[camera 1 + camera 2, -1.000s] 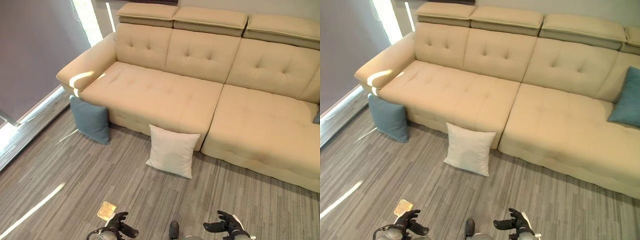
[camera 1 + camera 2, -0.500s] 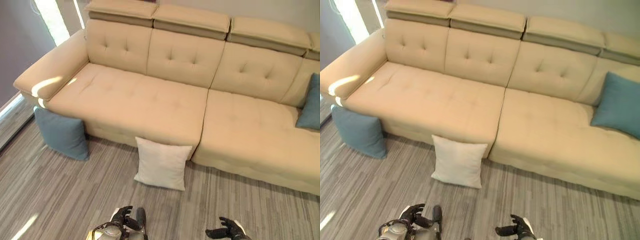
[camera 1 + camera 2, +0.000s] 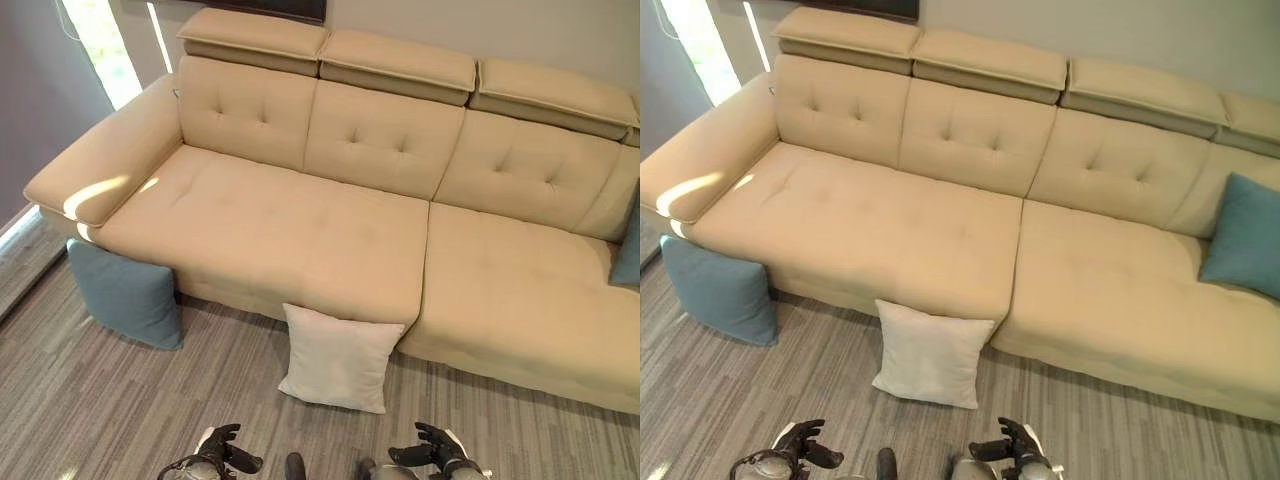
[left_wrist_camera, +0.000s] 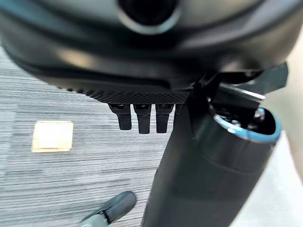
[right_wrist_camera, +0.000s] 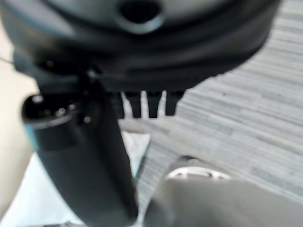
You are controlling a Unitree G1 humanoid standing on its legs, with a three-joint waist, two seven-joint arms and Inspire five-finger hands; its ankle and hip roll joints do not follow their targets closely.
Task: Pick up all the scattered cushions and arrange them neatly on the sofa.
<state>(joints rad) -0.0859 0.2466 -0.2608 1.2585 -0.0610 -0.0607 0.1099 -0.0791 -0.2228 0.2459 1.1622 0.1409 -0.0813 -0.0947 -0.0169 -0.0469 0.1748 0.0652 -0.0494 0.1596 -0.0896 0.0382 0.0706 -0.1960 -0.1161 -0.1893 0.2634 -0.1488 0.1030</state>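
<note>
— What lay at the far left of the scene?

— A blue cushion (image 3: 125, 295) stood on the grey striped floor (image 3: 90, 410), propped against the near face of the beige sofa (image 3: 300, 230), just under its left armrest (image 3: 100, 165). A patch of sunlight fell on that armrest.

— And further along?

— A white cushion (image 3: 338, 358) stood on the floor too, leaning on the sofa's near edge about where the long left seat met the right seat. It sat well apart from the blue one.

— Was anything already on the sofa?

— Yes, a second blue cushion (image 3: 1245, 236) rested on the right seat at the far right end, tilted back against the backrest. The rest of the seat surface was bare beige upholstery with button tufts, and four headrest pads ran along the top.

— Where were the hands?

— Both were low at the near edge, well short of either floor cushion. The left hand (image 3: 222, 447) hung at near left, its fingers (image 4: 142, 118) loosely extended and holding nothing; the wrist view showed them straight above the floor, with a small tan square (image 4: 52, 136) lying flat on the floor beyond them. The right hand (image 3: 432, 455) hung at near right, fingers (image 5: 149, 104) likewise relaxed and empty.

— Did either hand touch a cushion?

— No, both were clear of them.
</note>
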